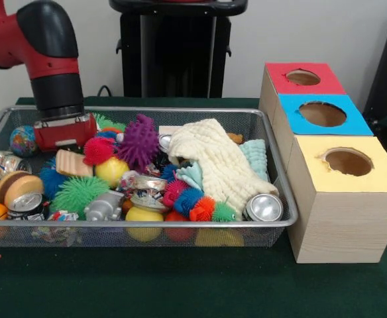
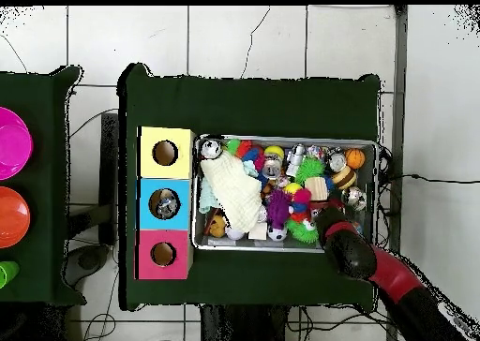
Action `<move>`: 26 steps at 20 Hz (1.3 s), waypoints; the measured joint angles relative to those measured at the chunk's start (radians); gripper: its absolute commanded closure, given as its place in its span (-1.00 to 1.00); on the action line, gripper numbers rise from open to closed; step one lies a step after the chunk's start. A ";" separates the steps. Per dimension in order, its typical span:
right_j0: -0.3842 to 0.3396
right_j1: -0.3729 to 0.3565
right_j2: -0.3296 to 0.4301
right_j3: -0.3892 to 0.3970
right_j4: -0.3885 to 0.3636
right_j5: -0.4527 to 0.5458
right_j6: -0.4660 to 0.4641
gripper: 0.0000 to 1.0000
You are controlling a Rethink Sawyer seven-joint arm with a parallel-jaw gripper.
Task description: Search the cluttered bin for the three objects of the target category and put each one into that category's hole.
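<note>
Hanging low over bin (image 1: 276,224) far from boxes, gripper (image 1: 64,130); grip state cannot tell. Blue box hole (image 2: 165,203) shows something silvery inside. Crushed cans (image 1: 147,192) remain mid-bin; search unfinished.

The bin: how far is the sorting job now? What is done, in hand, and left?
Done: something silvery shows inside the blue-topped box's hole, so probably one piece is already in. In hand: the end effector is low in a corner of the bin; whether it is open or holds anything cannot be told. Left: at least one wrinkled silvery piece lies mid-bin.
</note>
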 measured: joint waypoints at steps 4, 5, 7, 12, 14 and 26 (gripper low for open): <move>-0.004 0.051 0.069 0.000 -0.038 -0.099 0.000 -1.00; -0.002 0.059 0.081 0.000 -0.044 -0.117 0.000 -1.00; 0.006 0.068 0.093 0.000 -0.050 -0.143 0.000 -1.00; 0.033 0.064 0.098 0.000 -0.053 -0.155 0.000 -1.00; 0.043 0.058 0.099 0.000 -0.053 -0.156 0.000 -1.00; 0.238 -0.082 -0.053 -0.020 0.063 -0.054 0.000 -1.00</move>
